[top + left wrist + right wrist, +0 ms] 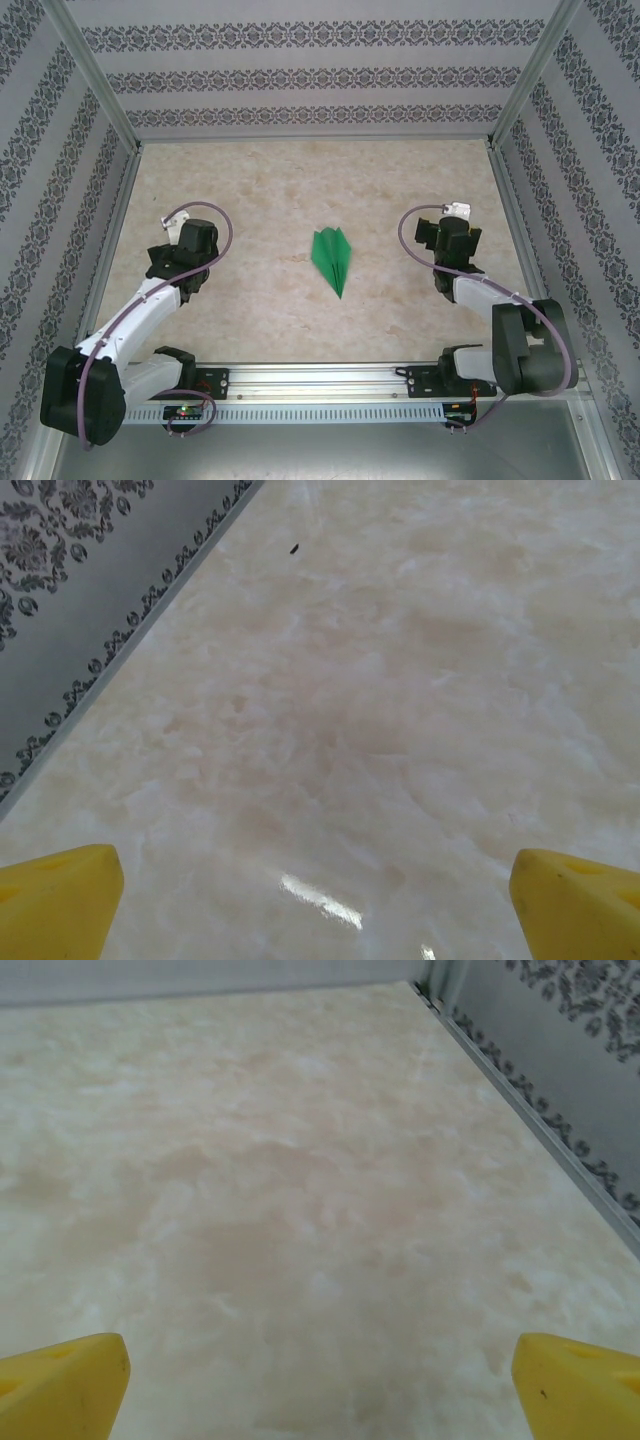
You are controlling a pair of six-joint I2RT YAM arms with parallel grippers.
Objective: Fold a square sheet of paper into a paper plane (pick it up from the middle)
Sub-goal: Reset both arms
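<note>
The square sheet of paper lies folded into a bright green paper plane (332, 258), a narrow dart flat on the middle of the table with its nose toward the near edge. Nothing touches it. My left gripper (186, 252) hangs well to the left of the plane. In the left wrist view that gripper (315, 905) is open, its yellow fingertips (60, 900) far apart over bare table. My right gripper (450, 245) is well to the right of the plane. The right wrist view shows it (320, 1385) open too, yellow fingertips (575, 1385) wide apart and nothing between them.
The beige marble table (250, 180) is boxed in by patterned walls on the left (60, 200), back and right (580, 200). A metal rail (320, 385) with both arm bases runs along the near edge. A small dark speck (294, 549) lies near the left wall.
</note>
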